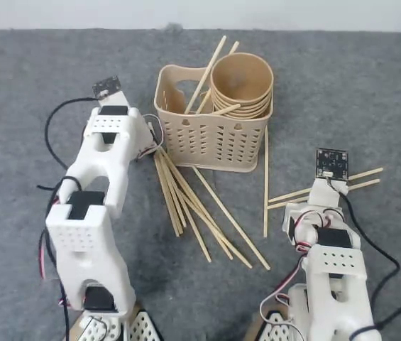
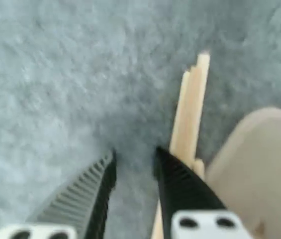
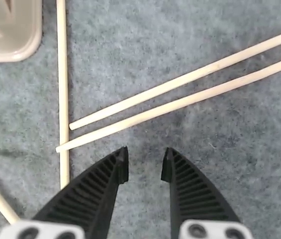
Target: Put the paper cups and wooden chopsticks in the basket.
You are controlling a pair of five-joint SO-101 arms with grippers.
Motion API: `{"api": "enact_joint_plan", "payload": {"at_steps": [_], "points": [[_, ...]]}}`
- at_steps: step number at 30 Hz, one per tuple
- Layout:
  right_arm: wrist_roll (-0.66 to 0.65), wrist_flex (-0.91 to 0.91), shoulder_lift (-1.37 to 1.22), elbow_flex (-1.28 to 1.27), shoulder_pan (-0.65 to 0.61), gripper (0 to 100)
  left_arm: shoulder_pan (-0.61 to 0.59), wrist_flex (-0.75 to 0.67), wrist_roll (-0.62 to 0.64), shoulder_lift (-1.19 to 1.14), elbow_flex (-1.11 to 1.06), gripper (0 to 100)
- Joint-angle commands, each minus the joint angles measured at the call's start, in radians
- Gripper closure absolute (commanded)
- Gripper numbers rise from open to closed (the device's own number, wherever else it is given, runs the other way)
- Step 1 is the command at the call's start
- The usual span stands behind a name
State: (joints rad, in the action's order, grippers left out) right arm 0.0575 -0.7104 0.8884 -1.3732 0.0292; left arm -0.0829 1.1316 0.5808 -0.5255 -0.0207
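A tan basket (image 1: 214,142) stands at the far middle of the gray counter (image 1: 30,85). A stack of paper cups (image 1: 243,78) sits in its right side. A few chopsticks (image 1: 211,64) lean out beside the cups. A big bunch of chopsticks (image 1: 186,202) lies on the counter by the basket's near left corner. One more stick (image 1: 265,185) lies by the basket's right side, and two sticks (image 3: 180,80) lie farther right.

The left arm (image 1: 104,160) is at the basket's left corner. The left jaws are a little open and empty, just beside the far ends of the bunch. The right arm (image 1: 331,234) is at the near right. The right jaws are open and empty too, close to the two sticks.
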Motion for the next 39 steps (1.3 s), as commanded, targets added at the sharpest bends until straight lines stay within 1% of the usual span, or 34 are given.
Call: {"api": "enact_joint_plan", "payload": {"at_steps": [1,3,8,14,20,22,27,28,30,32,34,36,38,39], "points": [[-0.014,0.021,0.005,0.012,-0.002,87.9,0.011,0.038,0.006,-0.006,0.024,92],[-0.014,0.021,0.005,0.012,-0.002,87.9,0.014,0.041,0.003,0.003,0.022,99],[-0.014,0.021,0.005,0.014,-0.002,87.8,0.015,0.069,0.003,0.034,0.036,99],[-0.014,0.021,0.005,0.014,-0.002,87.7,0.017,0.098,0.003,0.158,0.036,98],[-0.014,0.021,0.005,0.014,-0.002,87.8,0.046,0.101,0.003,0.250,0.031,98],[-0.014,0.021,0.005,0.014,-0.002,87.9,0.052,0.095,0.003,0.249,0.031,96],[-0.015,0.021,0.005,0.014,-0.002,87.9,0.061,0.038,0.006,0.212,-0.027,80],[-0.015,0.019,0.005,0.014,-0.002,87.9,0.061,0.017,0.006,0.201,-0.045,78],[-0.015,0.019,0.005,0.014,-0.002,87.9,0.060,-0.048,0.008,0.175,-0.085,77],[-0.015,0.019,0.005,0.014,-0.002,87.9,0.057,-0.117,0.008,0.144,-0.119,79],[-0.015,0.019,0.005,0.014,-0.002,88.0,0.055,-0.146,0.008,0.118,-0.130,82],[-0.015,0.019,0.005,0.014,-0.002,88.0,0.054,-0.115,0.008,0.112,-0.125,88],[-0.015,0.019,0.005,0.014,-0.002,88.0,0.057,-0.077,0.006,0.112,-0.122,98],[-0.015,0.019,0.005,0.014,-0.002,88.0,0.057,-0.058,0.005,0.117,-0.124,100]]}}
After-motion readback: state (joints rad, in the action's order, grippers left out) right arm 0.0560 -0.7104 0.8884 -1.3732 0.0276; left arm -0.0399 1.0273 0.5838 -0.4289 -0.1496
